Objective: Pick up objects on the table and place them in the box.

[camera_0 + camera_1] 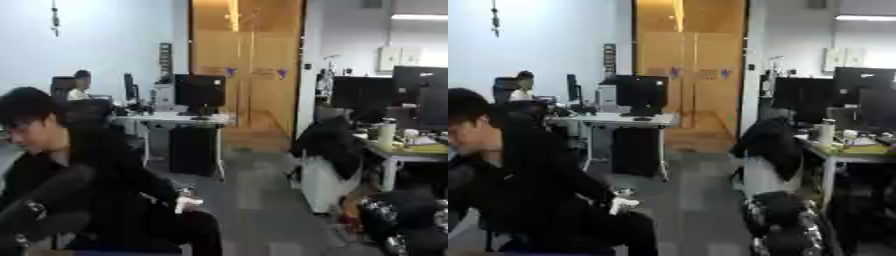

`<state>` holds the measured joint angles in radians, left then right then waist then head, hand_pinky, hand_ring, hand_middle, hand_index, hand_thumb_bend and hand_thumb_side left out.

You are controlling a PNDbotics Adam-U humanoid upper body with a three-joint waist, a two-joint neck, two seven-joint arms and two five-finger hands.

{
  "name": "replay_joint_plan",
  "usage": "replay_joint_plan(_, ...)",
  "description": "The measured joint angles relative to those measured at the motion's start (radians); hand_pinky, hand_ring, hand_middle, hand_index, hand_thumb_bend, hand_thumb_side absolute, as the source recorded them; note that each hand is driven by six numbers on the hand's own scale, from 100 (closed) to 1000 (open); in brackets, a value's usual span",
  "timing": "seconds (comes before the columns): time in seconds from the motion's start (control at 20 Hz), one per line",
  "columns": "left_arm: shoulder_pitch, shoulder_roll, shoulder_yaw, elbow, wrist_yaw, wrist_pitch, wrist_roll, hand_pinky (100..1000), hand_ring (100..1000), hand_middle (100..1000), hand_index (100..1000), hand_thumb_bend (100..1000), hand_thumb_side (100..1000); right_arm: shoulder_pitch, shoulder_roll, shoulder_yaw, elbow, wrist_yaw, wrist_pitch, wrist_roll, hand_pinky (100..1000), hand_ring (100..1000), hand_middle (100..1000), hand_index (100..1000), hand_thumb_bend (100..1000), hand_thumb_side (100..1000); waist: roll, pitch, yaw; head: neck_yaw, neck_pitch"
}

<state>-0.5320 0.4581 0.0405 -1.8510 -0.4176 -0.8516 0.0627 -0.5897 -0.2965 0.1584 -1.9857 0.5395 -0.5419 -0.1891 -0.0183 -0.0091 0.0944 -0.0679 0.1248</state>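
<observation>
- Straight ahead, both views look across an office room rather than down at a work surface; a tall glass door (pixel 249 65) stands at the far end and serves as the landmark.
- Left of the door, a white table (pixel 171 119) carries a dark monitor (pixel 199 92).
- Right of the door, a second table (pixel 411 152) holds more dark monitors (pixel 420 95), a pale cup (pixel 386 136) and small clutter too blurred to name.
- Below the door, grey carpeted floor (pixel 254 200) runs toward the camera.
- Below and right of the door, near the bottom edge, the right hand (pixel 785 227) shows as a black mass with silver joints, raised in front of the floor. I cannot tell whether its fingers are wide, narrow or holding anything.
- Below and far left of the door, at the lower left corner, the left arm (pixel 48 207) shows as a dark, blurred bar with a small silver spot. The left hand cannot be told apart from it, so the state of its fingers cannot be told either.
- Where the objects and the box lie cannot be told: neither view looks down far enough to show them.
</observation>
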Motion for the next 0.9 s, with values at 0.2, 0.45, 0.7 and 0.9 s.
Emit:
replay_joint_plan(0.2, 0.000, 0.000, -0.007, 0.001, -0.033, 0.000, 0.035, 957, 521, 552, 838, 202, 822, 0.000, 0.000, 0.000, 0.000, 0.000, 0.000, 0.000, 100, 100, 100, 100, 445, 796, 0.000, 0.000, 0.000, -0.015, -0.006)
replay_joint_plan(0.45, 0.000, 0.000, -0.014, 0.007, -0.050, 0.017, 0.055, 100, 100, 189, 679, 321, 445, 0.000, 0.000, 0.000, 0.000, 0.000, 0.000, 0.000, 100, 100, 100, 100, 445, 798, 0.000, 0.000, 0.000, -0.172, -0.063)
replay_joint_plan(0.7, 0.000, 0.000, -0.027, 0.026, -0.022, 0.063, 0.040, 100, 100, 100, 561, 357, 416, 0.000, 0.000, 0.000, 0.000, 0.000, 0.000, 0.000, 100, 100, 100, 100, 445, 797, 0.000, 0.000, -0.003, -0.271, -0.096)
replay_joint_plan(0.9, 0.000, 0.000, -0.031, 0.029, 0.037, 0.089, 0.002, 100, 100, 100, 570, 339, 494, 0.000, 0.000, 0.000, 0.000, 0.000, 0.000, 0.001, 100, 100, 100, 100, 447, 798, 0.000, 0.000, -0.003, -0.285, -0.093)
